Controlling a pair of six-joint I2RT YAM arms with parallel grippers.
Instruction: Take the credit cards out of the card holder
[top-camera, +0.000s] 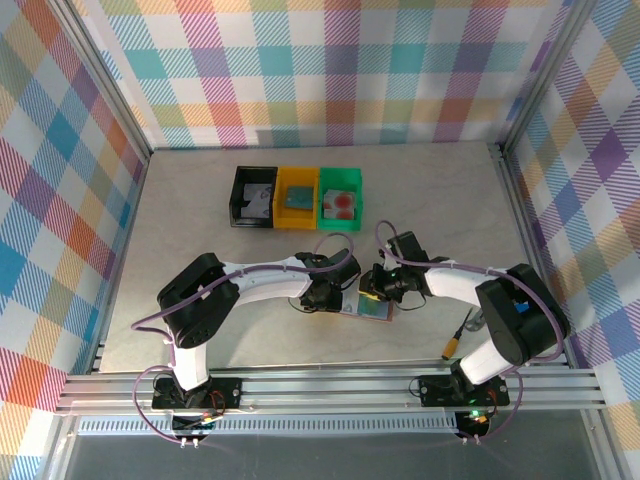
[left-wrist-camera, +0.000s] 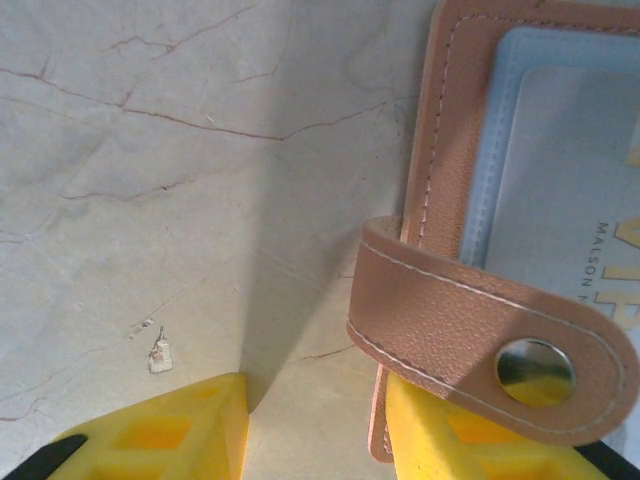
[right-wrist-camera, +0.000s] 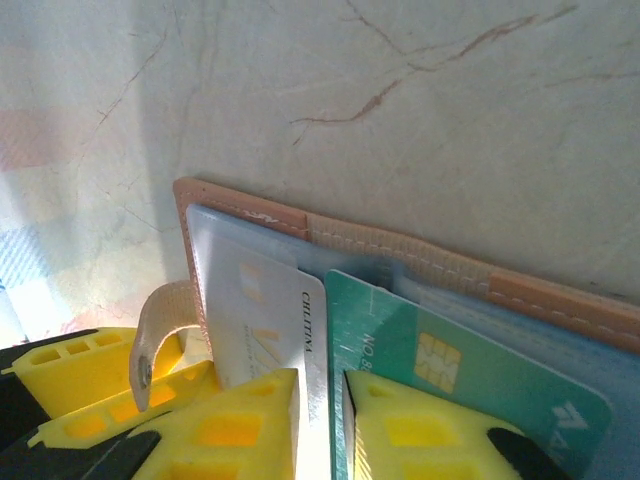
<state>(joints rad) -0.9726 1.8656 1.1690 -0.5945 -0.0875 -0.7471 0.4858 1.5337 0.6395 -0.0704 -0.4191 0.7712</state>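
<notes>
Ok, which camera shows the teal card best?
The right wrist view: the teal card sits close up, chip visible, tucked in the card holder. The top external view shows it as a small, distant teal patch.

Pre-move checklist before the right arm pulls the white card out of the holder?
1. Card holder lying open, pockets up: ok.
2. White card between the fingers of the right gripper: no, it lies flat beneath them.
3. Grip closed on it: no.
4. Left gripper bracing the holder, one finger at its edge under the strap: contact cannot tell.
5. Teal card clear of right fingers: cannot tell, one overlaps it in view.
</notes>
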